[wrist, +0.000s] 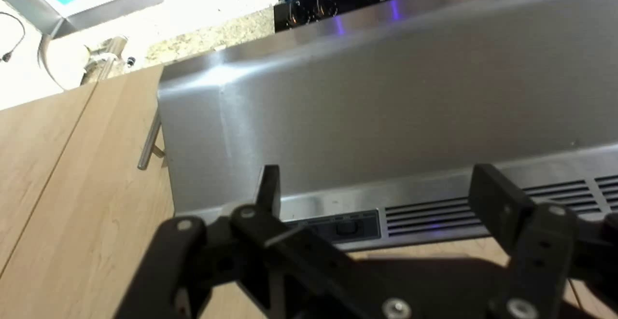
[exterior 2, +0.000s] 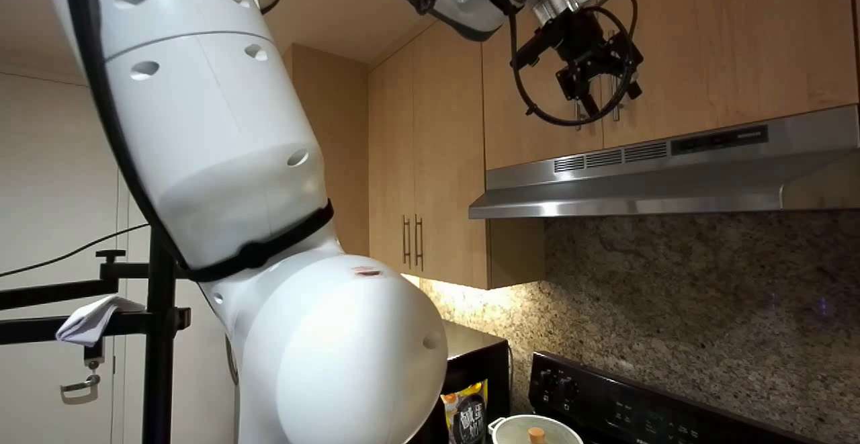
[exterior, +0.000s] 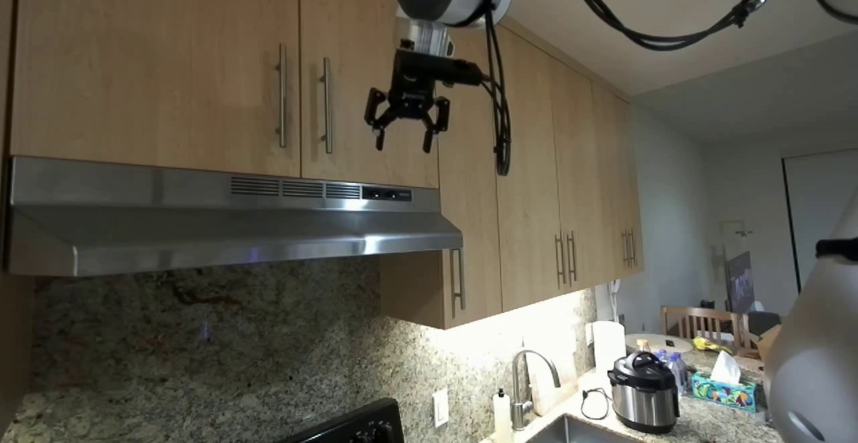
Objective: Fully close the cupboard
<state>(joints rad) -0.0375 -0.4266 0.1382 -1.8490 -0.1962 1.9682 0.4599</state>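
The cupboard (exterior: pixel 157 61) is the light-wood wall cabinet directly above the steel range hood. In both exterior views its two flat doors lie flush, with a thin seam between the paired vertical bar handles (exterior: pixel 282 96). My gripper (exterior: pixel 403 143) hangs fingers-down in front of the door on the sink side, beside that door's handle. It stands open, and nothing is between its fingers (wrist: pixel 499 205). In the wrist view only a strip of the cupboard door (wrist: pixel 483 247) shows past the gripper. The cupboard's inside is hidden behind the doors.
The steel range hood (exterior: pixel 201 228) juts out below the cupboard and the gripper. Longer wood cabinets (exterior: pixel 529 181) with bar handles run along the same wall. Below are the black stove panel (exterior 2: pixel 645 410), a faucet (exterior: pixel 523 389) and a pressure cooker (exterior: pixel 645 393).
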